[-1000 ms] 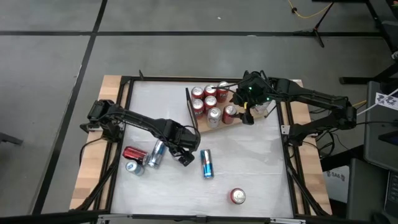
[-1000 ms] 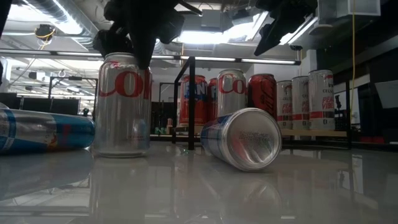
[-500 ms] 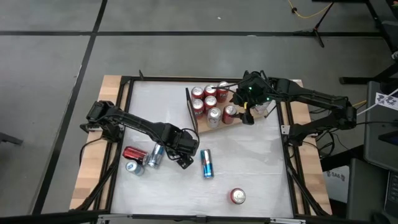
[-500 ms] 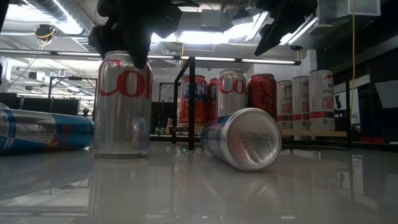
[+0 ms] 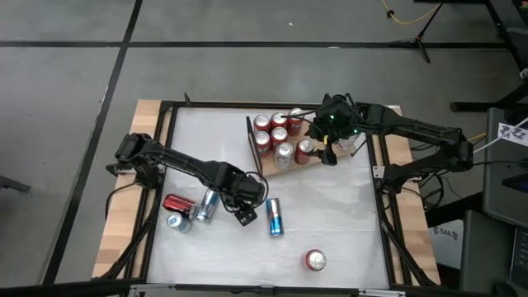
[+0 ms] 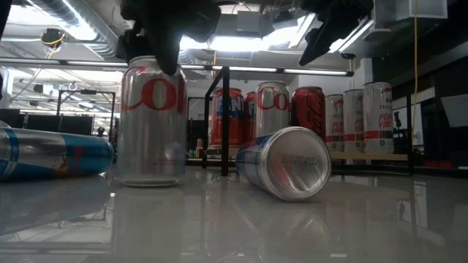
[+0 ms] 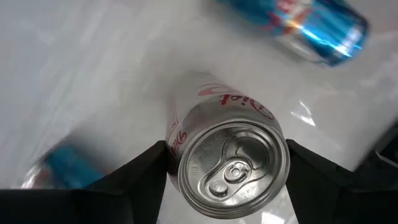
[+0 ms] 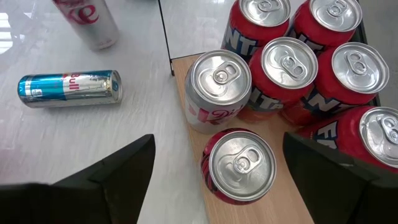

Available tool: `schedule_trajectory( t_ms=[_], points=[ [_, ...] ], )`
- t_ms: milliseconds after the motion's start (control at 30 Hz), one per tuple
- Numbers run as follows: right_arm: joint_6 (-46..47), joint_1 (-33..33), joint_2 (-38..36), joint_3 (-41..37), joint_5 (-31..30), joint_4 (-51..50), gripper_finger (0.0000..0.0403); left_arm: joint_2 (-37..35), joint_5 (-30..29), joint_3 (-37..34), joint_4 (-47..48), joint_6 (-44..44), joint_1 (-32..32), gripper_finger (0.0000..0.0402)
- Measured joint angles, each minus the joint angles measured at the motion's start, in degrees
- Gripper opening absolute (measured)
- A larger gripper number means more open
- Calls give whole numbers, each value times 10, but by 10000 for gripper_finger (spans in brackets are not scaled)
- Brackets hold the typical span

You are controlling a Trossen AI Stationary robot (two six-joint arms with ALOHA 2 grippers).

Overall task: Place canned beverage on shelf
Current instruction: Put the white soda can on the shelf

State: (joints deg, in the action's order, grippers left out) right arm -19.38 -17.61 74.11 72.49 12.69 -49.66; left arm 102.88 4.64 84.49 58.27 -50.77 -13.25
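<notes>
High view: the white bench (image 5: 330, 231) carries the flat light-brown wooden shelf (image 5: 285, 172) at upper centre, with a thin dark rail along its left edge and a cluster of upright red and silver cans (image 5: 280, 136) on it. The right claw (image 5: 327, 154) hangs over the shelf's right end. At lower left of centre, the left claw (image 5: 239, 206) sits over an upright silver can. Left of it lie a slim silver-blue can (image 5: 205, 205) and a red can (image 5: 177, 203), with another can standing on end (image 5: 178, 223). A slim blue-and-silver can (image 5: 274, 217) lies at centre; a red can (image 5: 315, 261) stands at lower right.

Low view: the silver can (image 6: 152, 124) stands upright at left, red letters "CO" showing, dark fingers at its top.

Left wrist view: the left claw's fingers (image 7: 140, 177) flank the silver can's rim at both sides; whether they press it I cannot tell. Red script reads "Diet".

Right wrist view: the right claw's fingers (image 8: 118, 171) stand spread wide over the shelf, holding nothing. The lying can (image 8: 69, 88) reads "Bull".
</notes>
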Motion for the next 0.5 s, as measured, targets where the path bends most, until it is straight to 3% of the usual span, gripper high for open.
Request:
schedule_trajectory(
  t_ms=[333,500],
  points=[
    [0,0,0,0,0,0,342,1,19,0,-19,266,25,252],
    [0,0,0,0,0,0,342,1,24,0,-5,357,38,252]
  ],
)
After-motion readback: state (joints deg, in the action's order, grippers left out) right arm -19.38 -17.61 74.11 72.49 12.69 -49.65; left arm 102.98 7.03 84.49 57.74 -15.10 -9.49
